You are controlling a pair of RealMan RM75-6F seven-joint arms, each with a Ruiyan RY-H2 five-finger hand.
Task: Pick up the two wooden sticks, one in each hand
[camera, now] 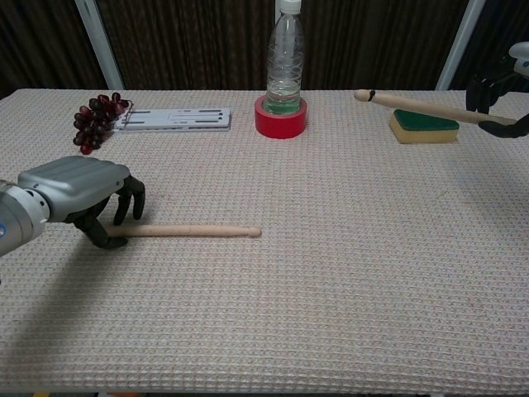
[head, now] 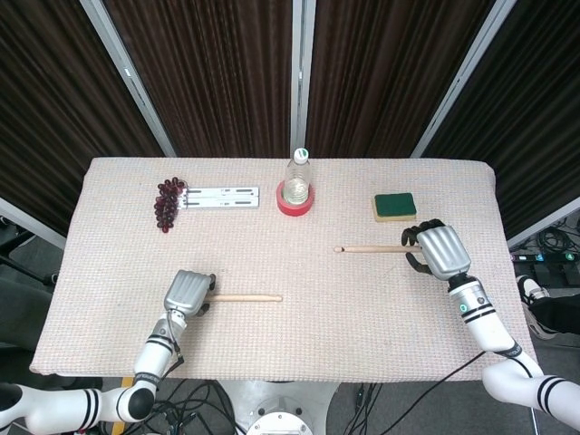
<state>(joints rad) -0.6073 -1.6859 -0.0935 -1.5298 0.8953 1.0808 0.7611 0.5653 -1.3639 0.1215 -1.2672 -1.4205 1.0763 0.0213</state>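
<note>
My left hand was down on the table with its fingers arched over the near end of the left drumstick. The fingertips straddled that end, but the stick lay flat on the woven cloth, its tapered tip pointing off to the hand's right. I judged the fingers were not closed on it; nothing was lifted there, so that half of the job was undone. Beyond that hand, farther from me, sat the bunch of grapes and a white strip just beside it, none of it my business.

Further right stood the water bottle inside a red tape roll, well clear of both hands.

Over on the far side, my right hand was gripping the right drumstick by its butt, fingers wrapped around it. The stick was raised off the table and reached leftward from the hand, passing above the green sponge in the chest view. That half looked finished. What was left, as I read it: close the left fingers and lift.
</note>
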